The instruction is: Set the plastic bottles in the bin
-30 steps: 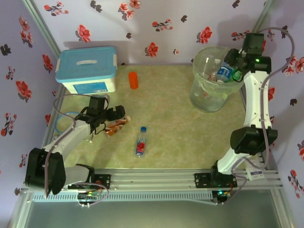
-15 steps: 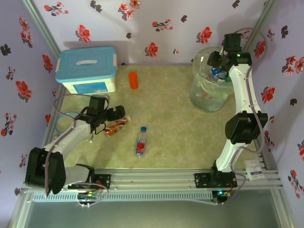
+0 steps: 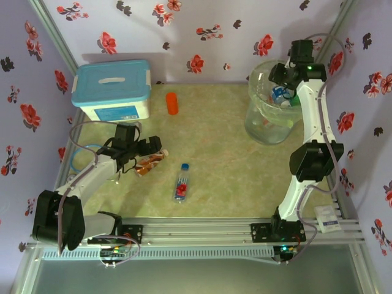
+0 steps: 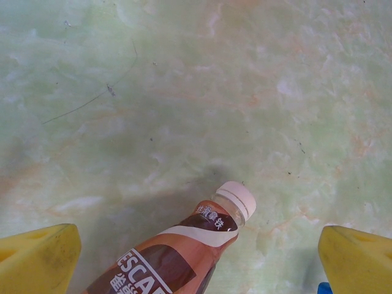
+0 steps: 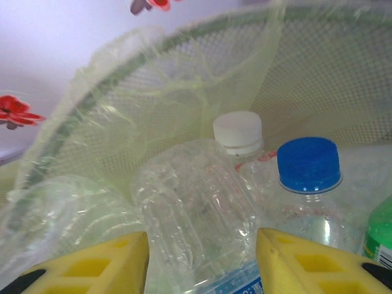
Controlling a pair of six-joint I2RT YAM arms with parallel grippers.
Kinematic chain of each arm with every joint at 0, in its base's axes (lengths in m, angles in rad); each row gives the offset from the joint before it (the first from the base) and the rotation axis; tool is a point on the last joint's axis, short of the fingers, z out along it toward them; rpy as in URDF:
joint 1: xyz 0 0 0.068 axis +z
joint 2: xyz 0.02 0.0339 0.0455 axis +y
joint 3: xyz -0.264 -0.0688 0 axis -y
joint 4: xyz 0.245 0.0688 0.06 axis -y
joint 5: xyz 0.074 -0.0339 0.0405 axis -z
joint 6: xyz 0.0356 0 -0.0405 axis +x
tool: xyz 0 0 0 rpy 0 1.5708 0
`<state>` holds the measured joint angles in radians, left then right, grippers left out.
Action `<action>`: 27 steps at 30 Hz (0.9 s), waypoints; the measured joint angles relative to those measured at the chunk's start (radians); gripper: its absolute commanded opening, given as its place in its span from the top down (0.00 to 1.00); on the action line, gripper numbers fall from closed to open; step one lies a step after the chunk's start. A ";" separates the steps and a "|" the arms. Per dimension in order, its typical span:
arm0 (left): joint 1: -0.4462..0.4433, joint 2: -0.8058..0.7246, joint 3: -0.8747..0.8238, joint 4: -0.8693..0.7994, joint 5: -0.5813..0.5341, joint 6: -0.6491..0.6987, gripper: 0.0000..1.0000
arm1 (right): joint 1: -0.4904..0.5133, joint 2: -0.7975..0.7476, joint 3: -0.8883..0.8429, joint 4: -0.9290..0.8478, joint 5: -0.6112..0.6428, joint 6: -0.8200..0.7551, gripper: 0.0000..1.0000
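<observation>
Swinging in from the right, the right arm has brought its empty gripper from beside the bin's rim to over the mouth of the bin (image 3: 260,125), while the left arm has not shifted at all. On the wrist camera the right gripper (image 5: 202,257) has its yellow fingers (image 5: 92,266) part open and empty, a crumpled clear bottle (image 5: 190,202) lying in the bin beyond them, a white-capped bottle behind it. What matters here, I judge, is that the crumpled bottle already sits inside the rim line, long axis pointing down into the bin, with a blue-capped bottle (image 5: 308,164) and a green bottle (image 5: 381,236) just beside it, so letting go should drop it among them and not onto the table (image 3: 233,165). The left gripper (image 4: 196,248) stands wide apart around a brown coffee bottle (image 4: 211,223) lying flat, its cap at the far end and its length running slantwise from lower left to upper right; that arm is also the nearer one to the orange bottle (image 3: 172,103) and the red-labelled bottle (image 3: 182,182) lying well apart on the table. Folds of the clear bag (image 5: 184,73) blur the bin's contents, so the number of bottles inside cannot be told. The lower end of the crumpled bottle is cut off, and how deep it lies is unclear.
</observation>
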<state>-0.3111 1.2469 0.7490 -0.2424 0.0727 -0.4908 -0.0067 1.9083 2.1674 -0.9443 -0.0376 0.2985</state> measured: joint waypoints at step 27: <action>0.000 0.012 -0.018 0.018 -0.001 0.003 0.00 | 0.616 -0.419 -0.519 0.058 0.194 0.096 0.24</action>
<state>-0.3111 1.2591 0.7315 -0.2241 0.0719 -0.4877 0.6094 1.4891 1.6485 -0.8867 0.1566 0.3943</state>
